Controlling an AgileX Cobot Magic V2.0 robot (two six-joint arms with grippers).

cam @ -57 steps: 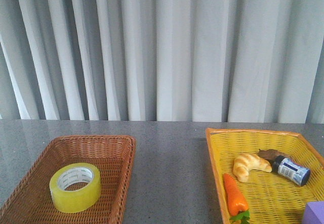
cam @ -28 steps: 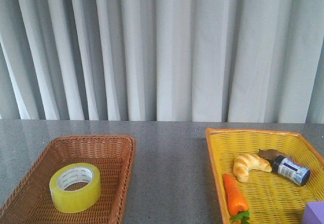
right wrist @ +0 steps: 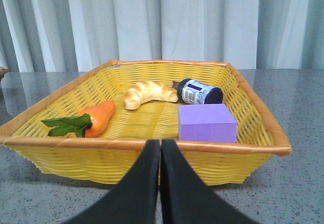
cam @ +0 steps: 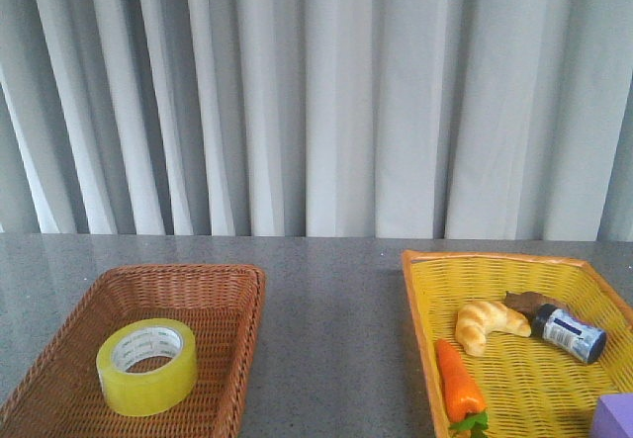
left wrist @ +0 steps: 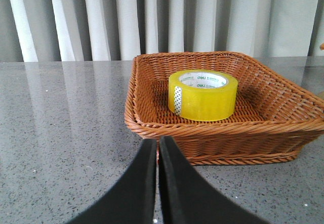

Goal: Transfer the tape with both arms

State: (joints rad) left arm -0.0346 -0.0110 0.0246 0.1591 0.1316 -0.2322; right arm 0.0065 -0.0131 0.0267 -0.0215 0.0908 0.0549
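The yellow tape roll lies flat in the brown wicker basket at the left of the table. It also shows in the left wrist view, inside the basket. My left gripper is shut and empty, low over the table just outside the basket's near rim. My right gripper is shut and empty, just outside the near rim of the yellow basket. Neither arm shows in the front view.
The yellow basket at the right holds a croissant, an orange carrot, a small dark bottle and a purple block. A grey curtain hangs behind the speckled grey table.
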